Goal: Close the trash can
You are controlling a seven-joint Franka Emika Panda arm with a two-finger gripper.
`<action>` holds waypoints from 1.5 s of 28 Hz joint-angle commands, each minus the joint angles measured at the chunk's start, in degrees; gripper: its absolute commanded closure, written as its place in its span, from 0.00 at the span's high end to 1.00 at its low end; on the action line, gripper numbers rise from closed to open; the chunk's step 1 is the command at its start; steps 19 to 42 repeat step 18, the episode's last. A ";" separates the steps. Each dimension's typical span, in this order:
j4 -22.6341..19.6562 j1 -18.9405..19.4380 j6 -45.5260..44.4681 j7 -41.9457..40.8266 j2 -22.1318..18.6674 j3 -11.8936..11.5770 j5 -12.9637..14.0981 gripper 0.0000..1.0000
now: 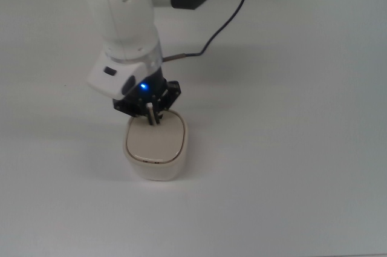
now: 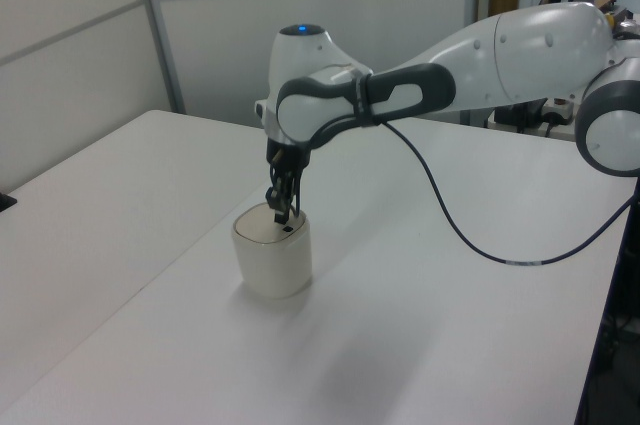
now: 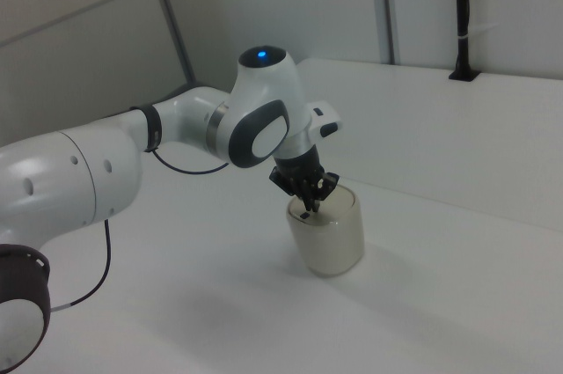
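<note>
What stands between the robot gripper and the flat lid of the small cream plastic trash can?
Nothing visible does. The gripper is directly over the far edge of the flat lid of the small cream plastic trash can, and the white table around it holds no other object.
</note>
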 commanded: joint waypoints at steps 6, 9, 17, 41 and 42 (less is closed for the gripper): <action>0.77 -1.43 -11.55 -1.05 -7.67 -0.50 -5.76 1.00; 0.77 -1.52 -13.57 -0.96 -8.37 -0.59 -7.43 1.00; 0.77 -1.43 -18.50 -1.22 -8.99 -2.17 -9.02 1.00; 0.77 -1.43 -18.59 -1.14 -8.99 -2.09 -8.93 1.00; 0.77 -1.43 -18.59 -1.14 -8.99 -2.09 -8.93 1.00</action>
